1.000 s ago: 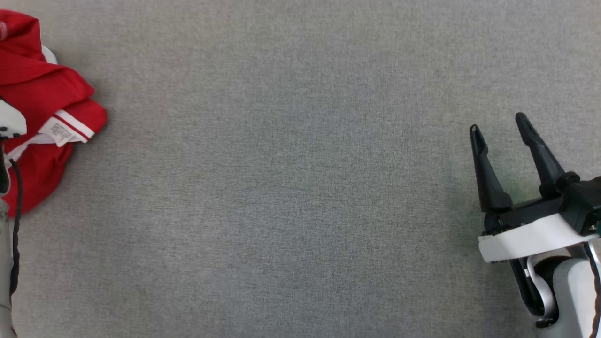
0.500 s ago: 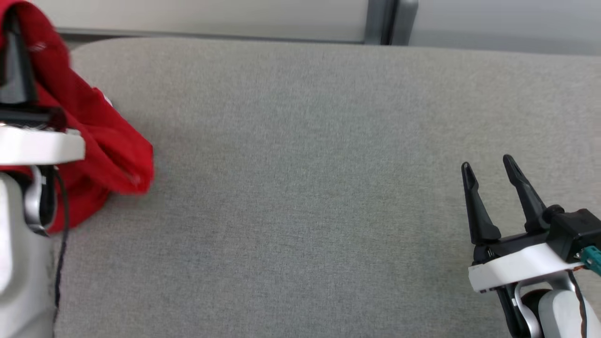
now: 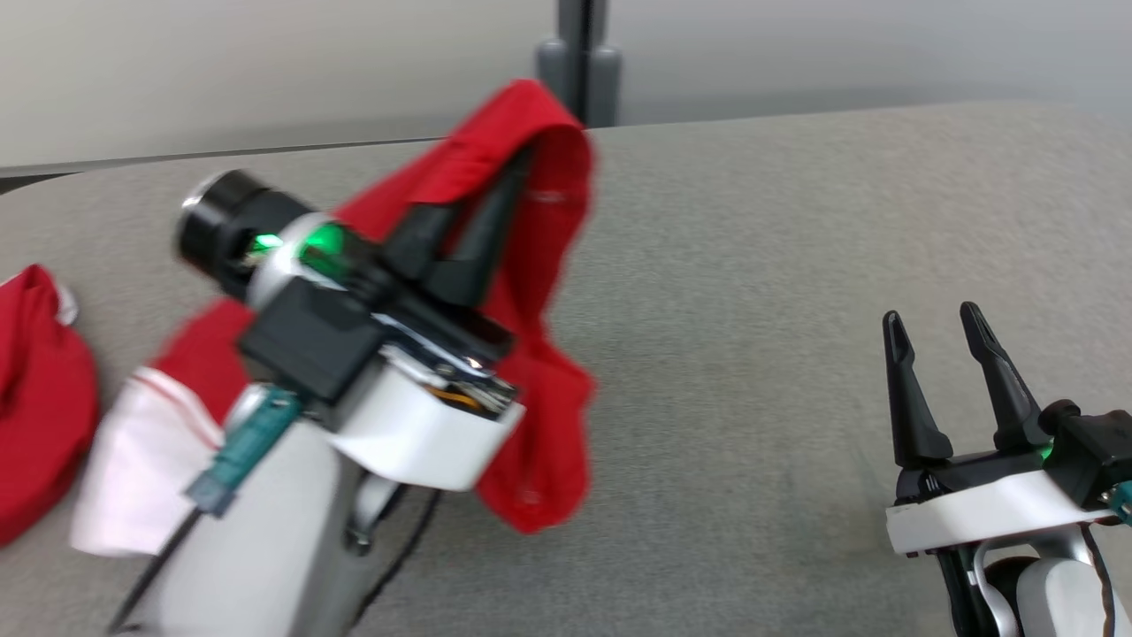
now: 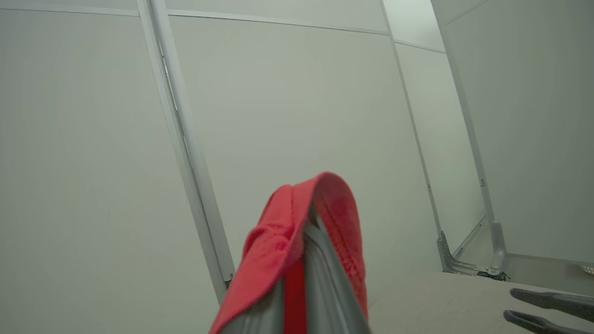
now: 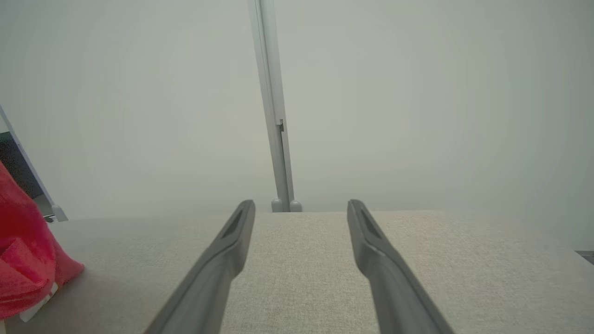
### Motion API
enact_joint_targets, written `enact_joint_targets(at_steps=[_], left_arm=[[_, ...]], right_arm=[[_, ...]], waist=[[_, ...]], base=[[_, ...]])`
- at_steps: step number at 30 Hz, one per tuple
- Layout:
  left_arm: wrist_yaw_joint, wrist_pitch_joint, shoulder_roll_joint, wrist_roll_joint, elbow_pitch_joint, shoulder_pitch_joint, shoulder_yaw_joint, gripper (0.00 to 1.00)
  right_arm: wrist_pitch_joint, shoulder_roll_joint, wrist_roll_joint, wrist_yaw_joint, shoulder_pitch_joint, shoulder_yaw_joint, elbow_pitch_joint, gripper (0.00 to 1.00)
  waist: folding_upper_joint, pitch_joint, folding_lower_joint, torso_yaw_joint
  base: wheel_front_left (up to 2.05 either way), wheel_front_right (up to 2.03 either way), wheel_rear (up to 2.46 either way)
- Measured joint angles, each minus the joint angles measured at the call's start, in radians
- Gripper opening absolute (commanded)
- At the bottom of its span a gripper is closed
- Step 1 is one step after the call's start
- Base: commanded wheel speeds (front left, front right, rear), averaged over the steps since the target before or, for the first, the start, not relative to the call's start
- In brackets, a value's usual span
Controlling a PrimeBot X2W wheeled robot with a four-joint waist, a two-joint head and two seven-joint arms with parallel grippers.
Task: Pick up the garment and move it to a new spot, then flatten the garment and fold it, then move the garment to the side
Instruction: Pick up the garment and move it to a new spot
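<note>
Red garment [image 3: 553, 221] hangs over the grey table [image 3: 752, 265], draped on the left gripper [image 3: 517, 172], whose jaws are clenched on a fold, apparently to carry it. Over the table's right side, the right gripper [image 3: 930, 317] hovers spread and empty.

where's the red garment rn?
Head view: the red garment hangs pinched in the shut left gripper, held up left of centre over the grey table, well apart from the open right gripper at lower right.
</note>
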State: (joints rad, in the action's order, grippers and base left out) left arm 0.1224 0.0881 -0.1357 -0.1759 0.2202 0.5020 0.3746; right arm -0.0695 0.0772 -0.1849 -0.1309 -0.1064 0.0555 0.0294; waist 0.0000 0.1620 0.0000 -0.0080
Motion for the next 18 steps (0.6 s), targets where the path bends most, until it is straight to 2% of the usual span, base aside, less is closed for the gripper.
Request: enact_joint_targets(at_steps=[7,10,11,13,14,18], left_arm=[[0.007,-0.009,0.061,-0.05,-0.072,0.124,0.215,0.0],[0.007,-0.03,0.071,-0.077,-0.175,0.16,0.266,0.0],[0.007,-0.03,0.071,-0.077,-0.175,0.16,0.266,0.0],[0.007,-0.067,0.075,-0.103,-0.343,0.17,0.299,0.0],[0.007,-0.067,0.075,-0.103,-0.343,0.17,0.299,0.0],[0.007,-0.087,0.074,-0.123,-0.546,0.195,0.336,0.0]], right_arm=[[-0.028,-0.014,-0.017,0.0,-0.017,-0.008,-0.019,1.0],[-0.04,-0.019,-0.026,0.0,-0.021,-0.012,-0.025,1.0],[-0.04,-0.019,-0.026,0.0,-0.021,-0.012,-0.025,1.0],[-0.055,-0.022,-0.035,0.0,-0.023,-0.017,-0.042,1.0],[-0.055,-0.022,-0.035,0.0,-0.023,-0.017,-0.042,1.0],[-0.079,-0.025,-0.051,0.0,-0.041,-0.01,-0.064,1.0]], waist=[[0.0,0.046,0.0,-0.142],[0.0,0.079,0.0,-0.199],[0.0,0.079,0.0,-0.199],[0.0,0.126,0.0,-0.241],[0.0,0.126,0.0,-0.241],[0.0,0.183,0.0,-0.287]], base=[[0.0,0.0,0.0],[0.0,0.0,0.0],[0.0,0.0,0.0],[0.0,0.0,0.0],[0.0,0.0,0.0],[0.0,0.0,0.0]])
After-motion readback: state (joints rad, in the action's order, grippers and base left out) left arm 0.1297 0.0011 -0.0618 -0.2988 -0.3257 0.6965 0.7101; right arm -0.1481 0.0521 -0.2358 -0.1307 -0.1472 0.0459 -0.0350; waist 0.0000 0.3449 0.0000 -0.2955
